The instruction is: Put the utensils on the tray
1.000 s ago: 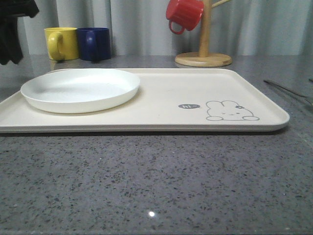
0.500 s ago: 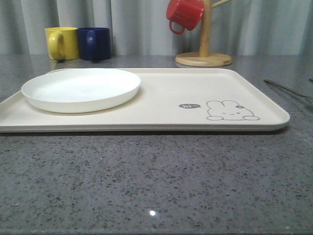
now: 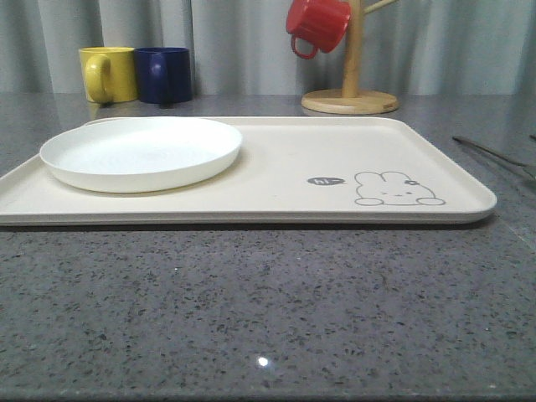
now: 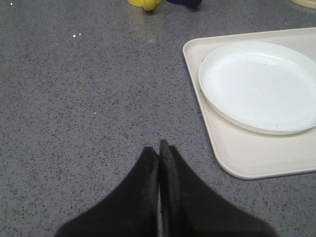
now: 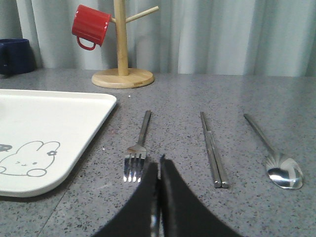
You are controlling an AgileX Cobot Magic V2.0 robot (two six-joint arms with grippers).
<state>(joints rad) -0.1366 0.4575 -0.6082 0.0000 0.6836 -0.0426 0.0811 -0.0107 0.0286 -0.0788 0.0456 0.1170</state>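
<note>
On the grey speckled desk [image 3: 268,310], the front view showed the cream tray [image 3: 285,172] lying flat, with the white plate [image 3: 141,152] resting on its left part. Behind it stood a yellow mug [image 3: 109,74] and a navy mug [image 3: 163,74] side by side, and a red mug [image 3: 316,25] hung on a wooden mug stand [image 3: 350,92].

In the left wrist view, the left pincer [image 4: 159,148] was closed with its tips together, holding nothing, above bare desk. The tray's corner and the plate lay near it, off to one side and apart from it.

In the right wrist view, the right pincer [image 5: 159,164] was likewise closed and empty. The fork [image 5: 138,148] lay just ahead of its tips, the chopsticks [image 5: 213,150] beside that, and the spoon [image 5: 276,158] farthest out, all on the desk beside the tray.
</note>
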